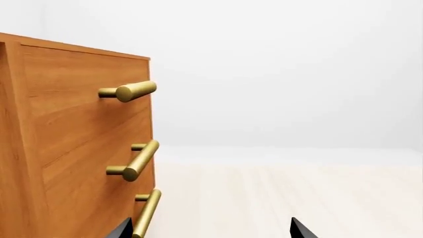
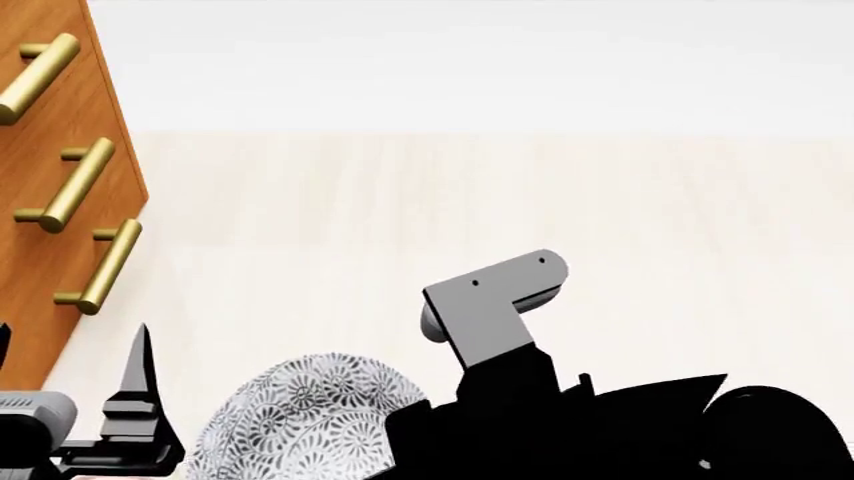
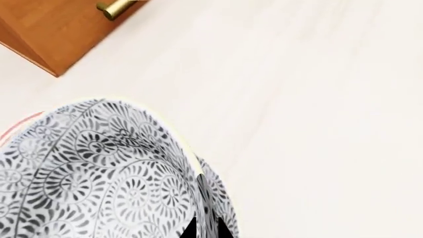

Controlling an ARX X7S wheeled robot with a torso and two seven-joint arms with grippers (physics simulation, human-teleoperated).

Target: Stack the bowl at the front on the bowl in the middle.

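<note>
Nearest in the head view, the patterned bowl [image 2: 300, 420] is low over the floor in front of us, partly covered by the right arm. In the right wrist view the right gripper [image 3: 201, 225] straddles the bowl's rim, one finger inside the wall and one outside; we judge it closed on the rim, holding the bowl. A pink edge [image 3: 17, 126] shows just beyond the bowl there; we take it for the middle bowl. The left gripper [image 1: 211, 230] shows only two fingertips, set wide apart with nothing between. Farther left stands the wooden drawer unit [image 2: 60, 170] with its brass handles [image 2: 94, 268]. The middle bowl is partly in view, beneath the held bowl. For this step we advise keeping the bowl level, carrying it clear of the floor, and centring it before release.
</note>
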